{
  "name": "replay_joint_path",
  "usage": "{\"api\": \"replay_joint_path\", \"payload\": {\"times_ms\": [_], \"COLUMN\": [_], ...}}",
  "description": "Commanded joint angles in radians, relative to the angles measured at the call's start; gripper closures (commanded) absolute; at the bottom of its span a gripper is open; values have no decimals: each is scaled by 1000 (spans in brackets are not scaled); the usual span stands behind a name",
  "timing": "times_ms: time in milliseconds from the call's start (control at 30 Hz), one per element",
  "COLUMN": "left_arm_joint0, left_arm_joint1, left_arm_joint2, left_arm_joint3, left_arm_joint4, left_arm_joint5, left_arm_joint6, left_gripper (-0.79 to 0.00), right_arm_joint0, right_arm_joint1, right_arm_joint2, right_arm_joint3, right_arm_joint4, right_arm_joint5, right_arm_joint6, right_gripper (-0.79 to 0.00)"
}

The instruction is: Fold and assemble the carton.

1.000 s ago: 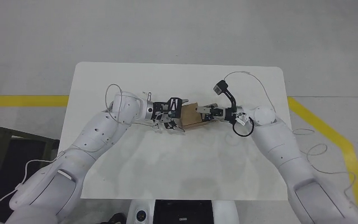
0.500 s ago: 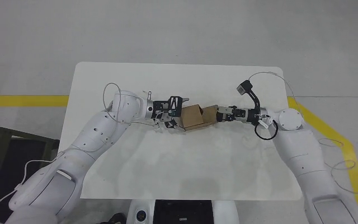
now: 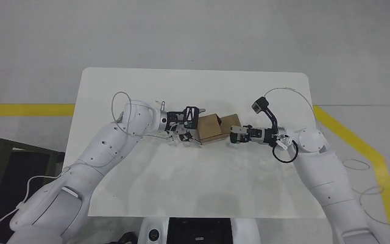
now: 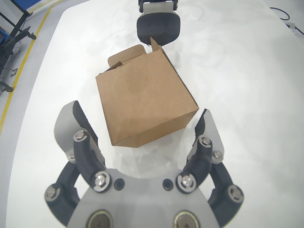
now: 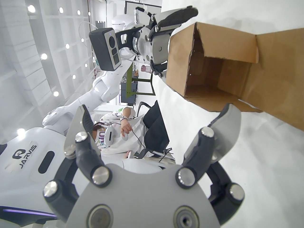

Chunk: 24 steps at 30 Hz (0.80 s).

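The brown cardboard carton (image 3: 210,126) (image 4: 142,100) (image 5: 213,67) lies on its side at the middle of the white table (image 3: 122,91). Its open end faces right, with the flaps folded outward. The left gripper (image 3: 194,126) (image 4: 140,110) sits at the closed left end, jaws spread wide to either side and gripping nothing. The right gripper (image 3: 234,135) (image 5: 156,110) is just right of the open end, also spread, with one finger (image 5: 228,119) by a flap edge.

No readable text, label, number or sign stood on carton (image 3: 210,127): visible faces plain brown. White table (image 3: 183,183) unmarked. Yellow floor stripes (image 3: 36,110) at table's 9 and 3 o'clock bore no lettering.
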Motion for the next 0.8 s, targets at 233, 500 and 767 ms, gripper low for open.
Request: {"api": "replay_joint_path", "payload": {"times_ms": [233, 500, 767], "left_arm_joint0": [-5, -13, -18], "left_arm_joint1": [-2, -3, -2], "left_arm_joint2": [0, 5, 8], "left_arm_joint3": [15, 29, 40], "left_arm_joint4": [-4, 4, 12], "left_arm_joint5": [-7, -15, -18], "left_arm_joint6": [-3, 13, 27], "left_gripper": [-785, -785, -785], "right_arm_joint0": [116, 176, 208], "right_arm_joint1": [-39, -70, -59], "right_arm_joint2": [-101, -167, -142], "right_arm_joint3": [133, 203, 287], "right_arm_joint4": [55, 146, 70], "right_arm_joint5": [-78, -105, -169], "right_arm_joint6": [62, 93, 30], "right_gripper": [-785, -785, -785]}}
